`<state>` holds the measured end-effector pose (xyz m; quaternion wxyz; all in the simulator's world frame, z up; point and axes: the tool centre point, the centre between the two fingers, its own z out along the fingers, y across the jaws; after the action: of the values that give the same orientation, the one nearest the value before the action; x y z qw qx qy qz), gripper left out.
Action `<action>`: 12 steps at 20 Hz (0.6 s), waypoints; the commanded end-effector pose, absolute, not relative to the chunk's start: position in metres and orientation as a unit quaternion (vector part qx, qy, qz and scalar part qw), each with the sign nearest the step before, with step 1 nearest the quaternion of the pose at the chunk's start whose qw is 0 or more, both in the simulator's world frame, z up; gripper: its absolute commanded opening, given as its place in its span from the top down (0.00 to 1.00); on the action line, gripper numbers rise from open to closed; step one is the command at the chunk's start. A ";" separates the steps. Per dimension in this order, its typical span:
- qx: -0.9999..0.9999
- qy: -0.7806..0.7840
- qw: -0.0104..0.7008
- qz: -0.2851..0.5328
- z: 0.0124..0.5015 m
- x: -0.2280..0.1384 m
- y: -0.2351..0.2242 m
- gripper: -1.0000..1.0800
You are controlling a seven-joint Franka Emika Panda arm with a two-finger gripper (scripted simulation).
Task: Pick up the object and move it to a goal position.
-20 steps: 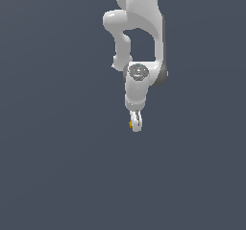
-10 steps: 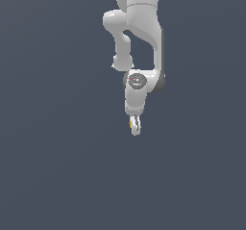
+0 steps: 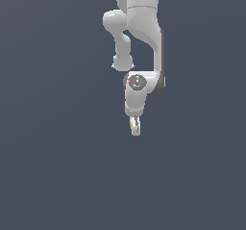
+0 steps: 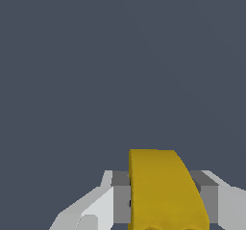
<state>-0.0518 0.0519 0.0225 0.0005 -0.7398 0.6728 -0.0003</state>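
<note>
The object (image 4: pixel 163 190) is a yellow-orange lump held between my fingers in the wrist view, where it looks large and smooth. In the exterior view only a small yellow sliver of the object (image 3: pixel 131 123) shows at the fingertips. My gripper (image 3: pixel 135 128) hangs below the white arm (image 3: pixel 142 27), near the middle of the exterior view, and is shut on the object. In the wrist view the gripper (image 4: pixel 163 202) has one grey pad on each side of the lump. No goal marker shows in either view.
A plain dark grey-blue surface (image 3: pixel 53 166) fills both views, with no other objects or edges in sight.
The arm has carried the object a short way toward the exterior view's bottom, with almost no sideways shift. The grip stays shut on it.
</note>
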 end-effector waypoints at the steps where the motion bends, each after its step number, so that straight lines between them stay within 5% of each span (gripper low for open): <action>1: -0.740 0.673 0.000 0.000 0.022 -0.052 0.052 1.00; 12: -0.740 0.673 0.000 0.000 0.023 -0.041 0.026 1.00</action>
<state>-0.0443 0.0354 0.0226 0.0003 -0.7408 0.6717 0.0004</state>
